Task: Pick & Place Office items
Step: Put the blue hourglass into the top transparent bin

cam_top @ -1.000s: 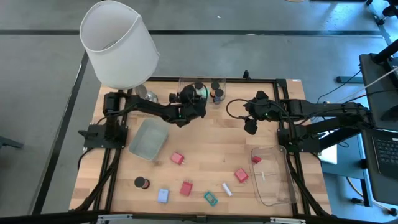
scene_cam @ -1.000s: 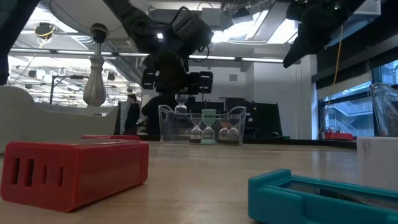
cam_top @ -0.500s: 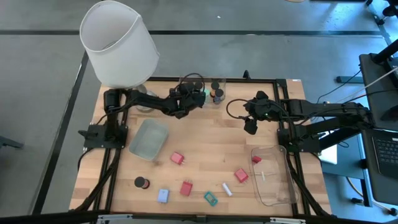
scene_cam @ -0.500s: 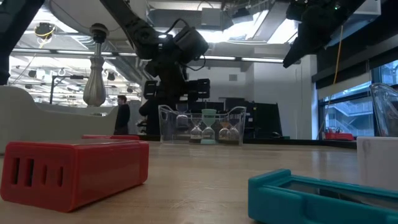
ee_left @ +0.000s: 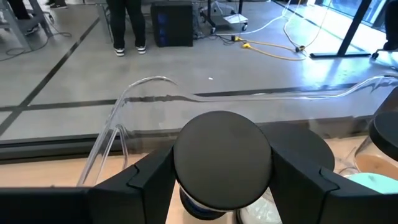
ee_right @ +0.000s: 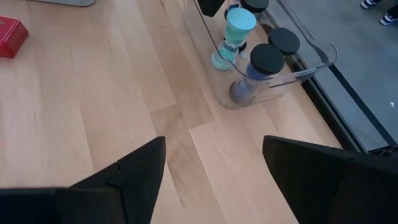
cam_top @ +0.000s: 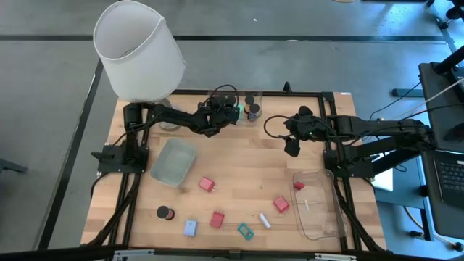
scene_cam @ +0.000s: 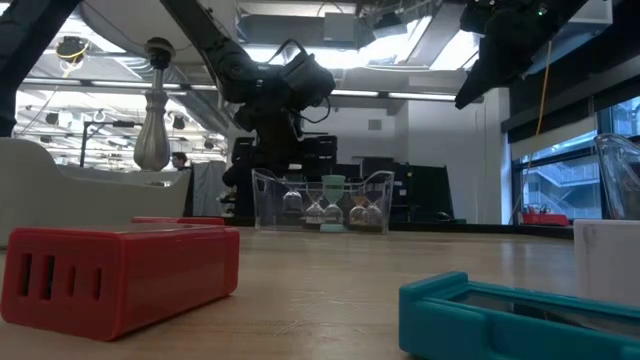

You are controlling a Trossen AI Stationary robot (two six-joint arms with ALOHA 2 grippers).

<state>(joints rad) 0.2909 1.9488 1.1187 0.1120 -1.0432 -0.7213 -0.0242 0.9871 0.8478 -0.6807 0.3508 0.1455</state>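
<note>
My left gripper [cam_top: 225, 109] reaches over the clear tray [cam_top: 250, 96] at the table's far edge and is shut on a dark round cylinder [ee_left: 222, 158] with a black top. Other cylinders stand in that tray, one teal-topped [ee_right: 240, 20] and several black-topped [ee_right: 267, 57]. My right gripper [cam_top: 292, 147] hovers open above bare wood right of the tray. Red blocks [cam_top: 206, 185] [cam_top: 281, 205], a pale-blue clip [cam_top: 190, 228], a teal clip [cam_top: 245, 231], a white stick [cam_top: 265, 220] and a dark cylinder [cam_top: 165, 212] lie on the near half of the table. My left gripper pinches the cylinder by its round black top [ee_left: 186, 163], one finger [ee_left: 140, 180] on each side. The fingers slant down at it from the table's near side. The cylinder stands upright at the far tray's left end [scene_cam: 290, 203]; whether its base rests on the tray floor I cannot tell.
A big white-shaded lamp [cam_top: 138, 51] stands at the far left corner. A grey tray [cam_top: 174, 161] lies left of centre, and a clear one at the near right holds a red block [cam_top: 298, 186]. A red block [scene_cam: 120, 275] and the teal clip [scene_cam: 520, 315] fill the low view's foreground.
My left gripper has moved toward the table's far edge and down, carrying the black-topped cylinder from above the tray into the tray's left end. My right arm has kept still.
</note>
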